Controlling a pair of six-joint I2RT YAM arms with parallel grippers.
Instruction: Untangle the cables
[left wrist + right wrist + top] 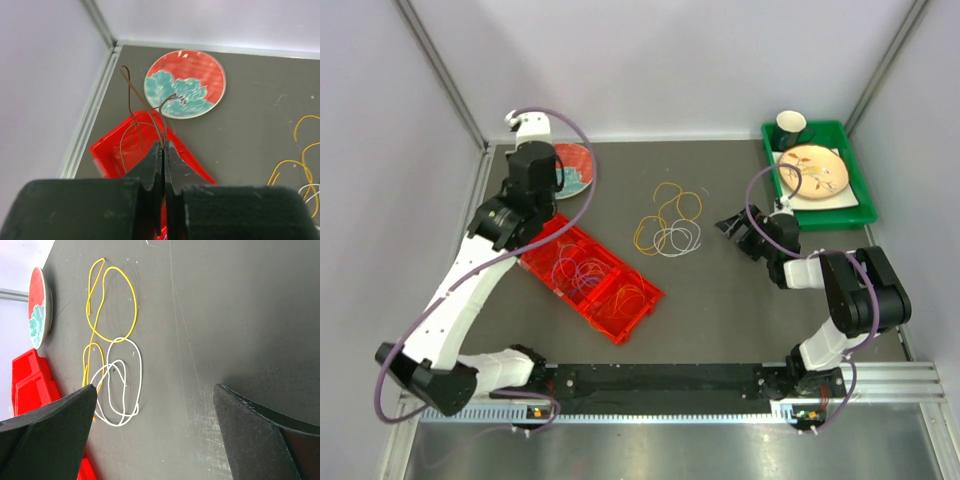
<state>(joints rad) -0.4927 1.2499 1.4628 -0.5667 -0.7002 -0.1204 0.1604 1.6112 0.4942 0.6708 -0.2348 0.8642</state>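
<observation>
Two arms over a dark table (720,300), loose cables mid-table, more in a red tray.

The red divided tray (582,240) lies at an angle on the table's left. A green bin (840,217) at the far right corner holds a plate (813,170) and a cup (791,124). A red-and-teal dish (185,84) lies far left, just beyond the tray. Mid-table, betw. the arms, yellow loops (134,300) overlap white loops (139,365). Pale loops (582,272) and what looks like an orange one (630,295) lie in separate tray compartments, colours hard to read from above. The left gripper (164,146), above the tray's far end, is clamped tight on a thin dark cable (150,120) that sticks out beyond its tips. The right gripper (155,390) hangs just right of the pile, jaws spread wide w/ nothing betw. them.
</observation>
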